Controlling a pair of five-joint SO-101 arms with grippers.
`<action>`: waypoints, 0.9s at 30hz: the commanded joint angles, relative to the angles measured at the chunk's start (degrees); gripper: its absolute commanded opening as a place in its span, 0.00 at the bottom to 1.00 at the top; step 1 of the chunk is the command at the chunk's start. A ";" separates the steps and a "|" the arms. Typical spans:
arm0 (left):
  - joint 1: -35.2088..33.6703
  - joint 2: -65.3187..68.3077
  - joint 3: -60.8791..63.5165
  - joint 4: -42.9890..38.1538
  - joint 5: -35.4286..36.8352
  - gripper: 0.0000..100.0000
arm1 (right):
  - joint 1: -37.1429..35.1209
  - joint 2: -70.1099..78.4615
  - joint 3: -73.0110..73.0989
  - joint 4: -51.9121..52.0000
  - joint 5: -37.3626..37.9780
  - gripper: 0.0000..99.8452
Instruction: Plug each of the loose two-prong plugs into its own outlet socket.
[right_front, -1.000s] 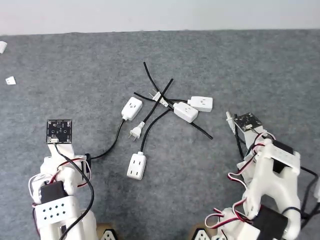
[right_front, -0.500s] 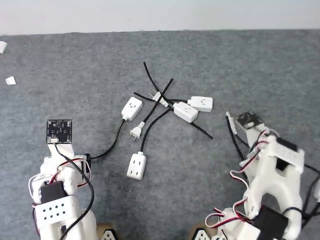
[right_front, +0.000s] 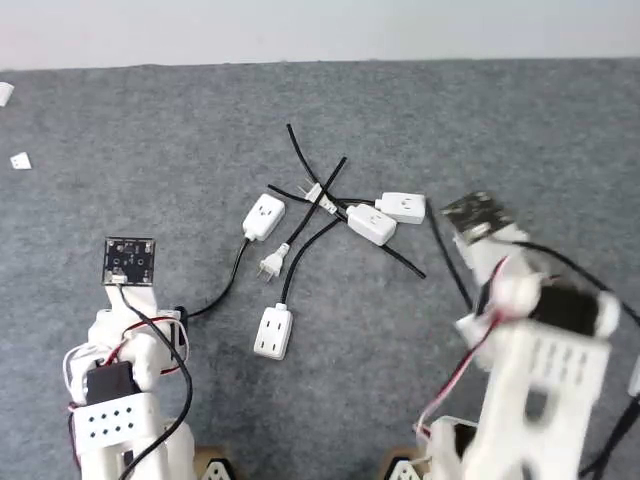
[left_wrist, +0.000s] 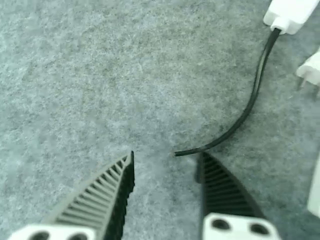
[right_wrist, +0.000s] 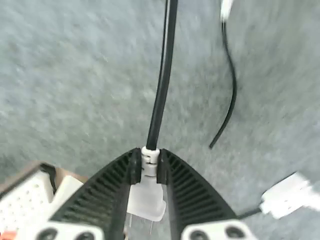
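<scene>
**Plug (right_wrist: 146, 200) clamped in the right gripper (right_wrist: 148, 153); left fingers spread wide**

High view: four white outlet sockets are seen on the grey surface (right_front: 150, 120). The left socket (right_front: 264, 216) and the near socket (right_front: 273, 333) lie towards the middle. The middle socket (right_front: 371, 224) and the far socket (right_front: 403, 207) lie just beside each other further right. A loose plug (right_front: 272, 264) lies between the left socket and the near socket. Black cords (right_front: 300, 160) are crossed over one another between the left and middle sockets. The right arm (right_front: 530, 340) is placed at the right side, to the right of all the sockets, and a black lead (right_front: 450, 262) is seen beside its wrist. The left arm (right_front: 120, 400) is placed at the lower left, apart from the sockets.

Left wrist view: the fingers of the left gripper (left_wrist: 165, 160) are spread wide and nothing is gripped. The cut end of a curved cord (left_wrist: 250, 100) lies on the surface between the fingertips. This cord is joined to the left socket at the picture's edge, and the loose plug is seen near it.

Right wrist view: the plug is clamped between the right fingers (right_wrist: 107, 190), with its prongs turned back towards the wrist. The lead runs straight out past the fingertips. A thinner cord (right_wrist: 230, 90) lies on the surface beyond, and a white socket piece (right_wrist: 287, 197) is seen at the edge; which socket it is cannot be told.
</scene>
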 joint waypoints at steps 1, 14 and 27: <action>4.13 -0.18 -0.13 0.35 -0.53 0.05 | -11.38 -11.21 -4.84 3.47 -6.33 0.01; 7.12 2.81 0.40 0.35 -0.62 0.01 | -38.29 5.58 -21.80 0.75 -23.21 0.01; 7.91 26.37 -9.10 -2.29 -13.01 0.01 | -57.98 17.01 -27.16 -9.19 -22.77 0.01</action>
